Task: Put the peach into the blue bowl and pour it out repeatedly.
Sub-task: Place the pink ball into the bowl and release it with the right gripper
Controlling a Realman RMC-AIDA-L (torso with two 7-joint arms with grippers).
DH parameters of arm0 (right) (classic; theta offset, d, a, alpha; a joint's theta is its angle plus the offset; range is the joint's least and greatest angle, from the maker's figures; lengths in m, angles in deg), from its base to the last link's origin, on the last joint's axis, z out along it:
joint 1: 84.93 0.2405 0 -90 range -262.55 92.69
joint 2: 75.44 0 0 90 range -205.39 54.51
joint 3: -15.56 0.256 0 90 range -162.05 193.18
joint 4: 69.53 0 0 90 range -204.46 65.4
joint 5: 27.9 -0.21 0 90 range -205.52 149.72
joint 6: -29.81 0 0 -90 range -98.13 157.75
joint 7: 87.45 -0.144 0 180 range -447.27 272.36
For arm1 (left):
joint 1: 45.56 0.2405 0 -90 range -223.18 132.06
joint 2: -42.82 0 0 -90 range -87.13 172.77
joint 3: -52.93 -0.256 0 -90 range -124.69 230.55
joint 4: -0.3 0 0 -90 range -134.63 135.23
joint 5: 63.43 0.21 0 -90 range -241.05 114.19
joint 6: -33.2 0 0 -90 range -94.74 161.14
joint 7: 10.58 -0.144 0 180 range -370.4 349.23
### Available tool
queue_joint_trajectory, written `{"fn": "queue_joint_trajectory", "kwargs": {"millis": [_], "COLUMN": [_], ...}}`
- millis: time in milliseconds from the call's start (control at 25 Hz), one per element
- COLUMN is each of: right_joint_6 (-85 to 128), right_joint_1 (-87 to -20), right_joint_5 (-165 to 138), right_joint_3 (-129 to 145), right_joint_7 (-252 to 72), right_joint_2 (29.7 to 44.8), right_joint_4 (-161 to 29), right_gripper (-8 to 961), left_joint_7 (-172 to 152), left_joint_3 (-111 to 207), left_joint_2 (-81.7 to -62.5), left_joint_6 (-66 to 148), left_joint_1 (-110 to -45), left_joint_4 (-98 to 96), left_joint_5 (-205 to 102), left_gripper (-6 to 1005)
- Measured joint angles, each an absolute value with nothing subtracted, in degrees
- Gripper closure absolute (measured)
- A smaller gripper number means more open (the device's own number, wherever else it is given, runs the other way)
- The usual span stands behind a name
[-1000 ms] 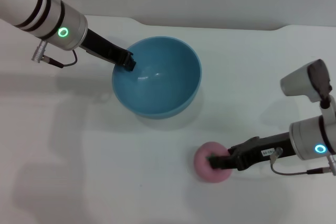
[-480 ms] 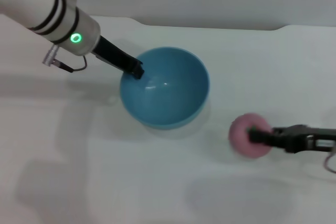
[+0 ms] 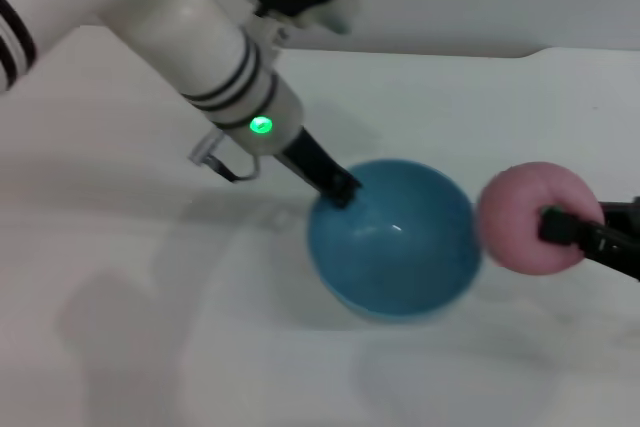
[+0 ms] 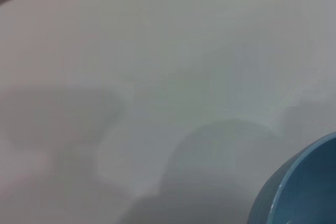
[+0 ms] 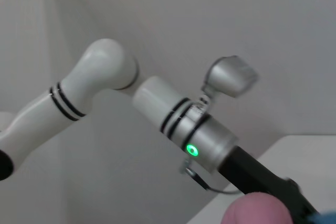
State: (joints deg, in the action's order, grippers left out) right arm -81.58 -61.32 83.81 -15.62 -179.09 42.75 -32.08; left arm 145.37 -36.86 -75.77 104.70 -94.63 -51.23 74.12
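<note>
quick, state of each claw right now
Left claw: shut on the blue bowl rim.
Right claw: shut on the peach, beside the bowl.

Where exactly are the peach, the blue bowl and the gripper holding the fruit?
peach (image 3: 525, 215): head view, bare pink skin.
blue bowl (image 3: 400, 262): head view, inner wall.
right gripper (image 3: 562, 228): head view, dark fingers clamped on the peach.

The left arm (image 3: 200, 42) slants down from the upper left of the head view toward the centre, a green light glowing on its wrist. Its left gripper (image 3: 338, 189) is clamped on the rim of the blue bowl (image 3: 400, 257). At the right edge, the right gripper (image 3: 560, 227) is closed on the peach (image 3: 520, 215), held level.
</note>
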Motion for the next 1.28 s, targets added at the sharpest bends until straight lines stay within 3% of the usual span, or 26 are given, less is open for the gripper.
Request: {"fn": "queue_joint_trajectory", "kwargs": {"millis": [240,800,1280], "right_joint_6": [-78.71,-67.63,-68.18], "right_joint_1": [-58.6,-58.6,-58.97], "right_joint_5": [84.04,84.63,92.65], "right_joint_3": [-20.13,-29.94,-29.18], "right_joint_7": [-179.07,-184.19,-192.45], "right_joint_2": [43.44,43.02,42.99], "right_joint_4": [-32.88,-33.44,-29.22], "right_gripper": [864,866,709], "left_joint_7": [149.28,150.62,150.28], "left_joint_3": [-47.41,-49.94,-49.91], "left_joint_2": [-75.95,-75.81,-75.65], "left_joint_6": [100.85,98.23,97.23], "left_joint_1": [-95.81,-94.73,-95.76], "left_joint_4": [-51.2,-50.25,-49.97], "left_joint_5": [66.56,61.99,62.08], "left_gripper": [999,999,999]}}
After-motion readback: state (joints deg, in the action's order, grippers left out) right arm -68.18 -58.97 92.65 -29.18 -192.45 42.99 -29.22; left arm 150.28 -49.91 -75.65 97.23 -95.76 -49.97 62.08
